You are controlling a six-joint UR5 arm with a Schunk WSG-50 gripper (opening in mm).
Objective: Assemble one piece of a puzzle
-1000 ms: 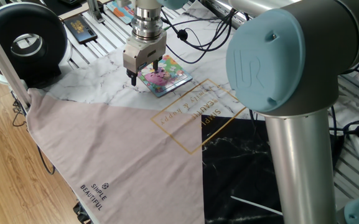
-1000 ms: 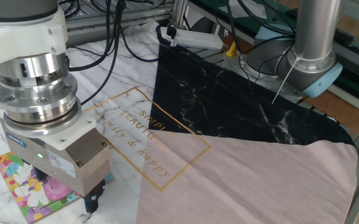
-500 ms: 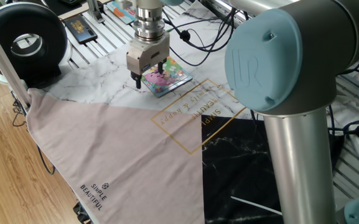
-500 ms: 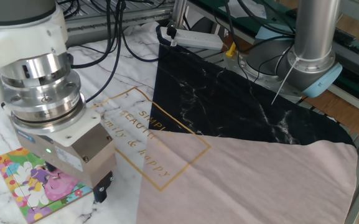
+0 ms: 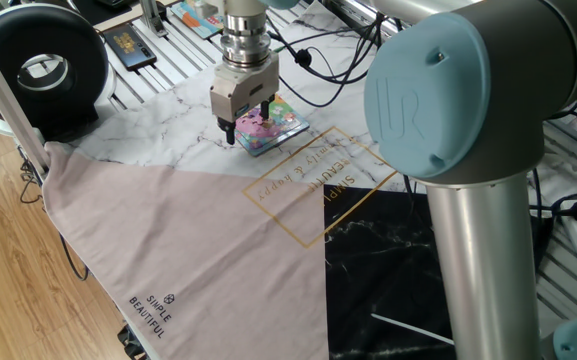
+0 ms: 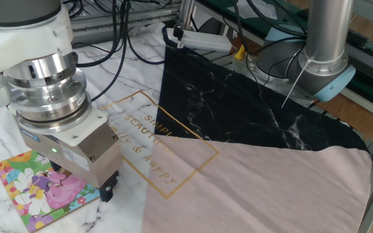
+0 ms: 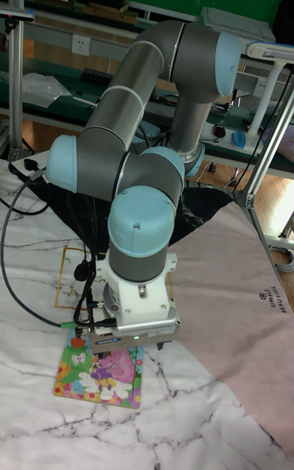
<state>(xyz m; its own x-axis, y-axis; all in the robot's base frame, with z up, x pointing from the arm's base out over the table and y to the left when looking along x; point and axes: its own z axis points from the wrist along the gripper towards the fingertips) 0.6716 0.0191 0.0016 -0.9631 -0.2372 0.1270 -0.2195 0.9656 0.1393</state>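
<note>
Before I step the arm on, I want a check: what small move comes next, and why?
Probably a short, slow descent: the pincer hangs low over the puzzle. The piece itself is hidden, so confirm alignment first.

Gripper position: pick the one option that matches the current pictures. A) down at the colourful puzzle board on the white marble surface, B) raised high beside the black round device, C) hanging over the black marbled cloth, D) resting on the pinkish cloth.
A: the gripper is low over the puzzle, which lies on the white marble surface; the other fixed view shows the same gripper at the board's edge.
</note>
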